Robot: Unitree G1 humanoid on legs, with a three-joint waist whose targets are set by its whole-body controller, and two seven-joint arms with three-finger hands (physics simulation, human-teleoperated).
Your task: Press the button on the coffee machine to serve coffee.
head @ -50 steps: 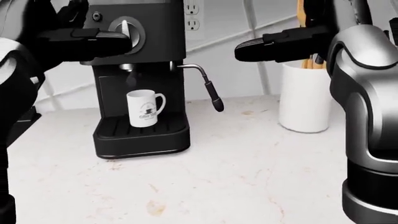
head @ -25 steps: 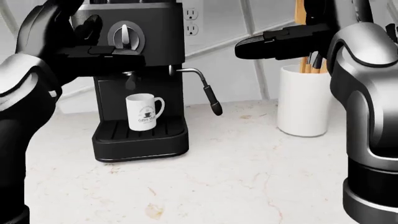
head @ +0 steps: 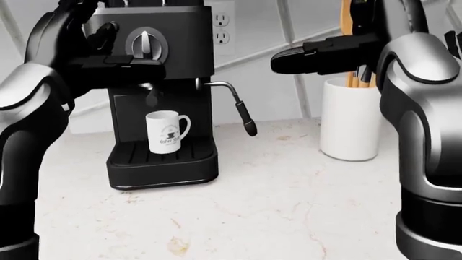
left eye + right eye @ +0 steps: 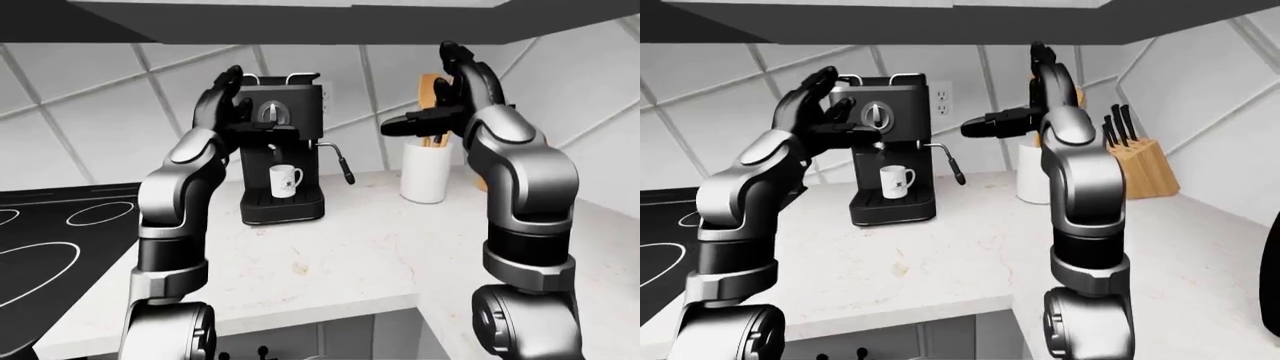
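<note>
Kitchen corner, grey diagonal-tiled wall, pale marble countertop (image 3: 288,206) with black cooktop (image 4: 50,240) at left of the left-eye view. Coffee machine (image 3: 162,97): black, upper left of the head view, against the wall; round dial (image 3: 147,44) on its face, small button (image 3: 112,25) just left of it, steam wand (image 3: 238,105) at right. White mug (image 3: 166,131) upright on the drip tray under the spout. Change: over the last second the left hand (image 3: 79,49) has shifted down and slightly rightward, one finger (image 3: 134,61) now lying below the dial; judged, the press is either just made or not yet landed. No coffee stream discernible. Left-hand fingers spread, gripping nothing. Right hand (image 4: 450,90) raised, fingers extended and empty, beside the white utensil crock (image 3: 351,119). Knife block (image 4: 1140,161) further right.
</note>
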